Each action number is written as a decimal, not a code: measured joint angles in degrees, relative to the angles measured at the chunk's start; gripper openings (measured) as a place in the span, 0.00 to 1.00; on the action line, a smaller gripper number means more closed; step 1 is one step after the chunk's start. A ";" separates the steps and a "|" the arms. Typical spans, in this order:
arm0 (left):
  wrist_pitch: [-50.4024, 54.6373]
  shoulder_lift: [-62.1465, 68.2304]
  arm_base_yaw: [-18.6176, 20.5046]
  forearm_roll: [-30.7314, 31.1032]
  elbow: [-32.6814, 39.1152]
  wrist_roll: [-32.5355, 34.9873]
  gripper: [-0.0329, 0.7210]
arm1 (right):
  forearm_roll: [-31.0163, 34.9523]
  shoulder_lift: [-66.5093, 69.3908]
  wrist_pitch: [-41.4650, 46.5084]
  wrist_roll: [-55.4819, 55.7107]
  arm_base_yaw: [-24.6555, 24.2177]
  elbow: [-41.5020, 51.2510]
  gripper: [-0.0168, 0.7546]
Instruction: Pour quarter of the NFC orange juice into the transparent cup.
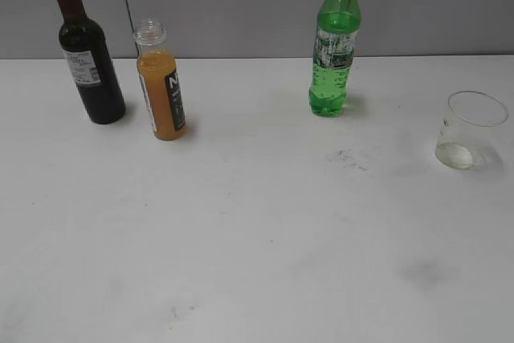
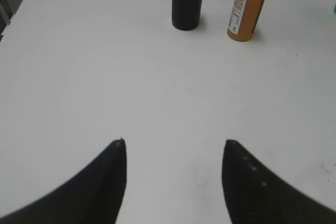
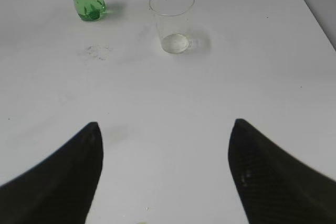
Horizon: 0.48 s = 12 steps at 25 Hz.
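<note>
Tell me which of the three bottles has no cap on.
The small orange juice bottle with the black label: its clear neck ends in an open mouth. The wine bottle has a dark red top, the green bottle a yellow cap.

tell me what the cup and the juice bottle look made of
Cup: likely thin clear plastic, glossy; the table shows through its walls and base. Juice bottle: clear plastic by the look, orange liquid visible through it, with a matte black label.

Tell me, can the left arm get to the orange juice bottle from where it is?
Probably yes. The left gripper is open, and only bare table lies between it and the orange juice bottle. The wine bottle stands apart, to its left.
</note>
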 joint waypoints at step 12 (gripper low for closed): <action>0.00 0.00 0.00 0.00 0.00 0.00 0.63 | 0.00 0.00 0.00 0.00 0.00 0.00 0.76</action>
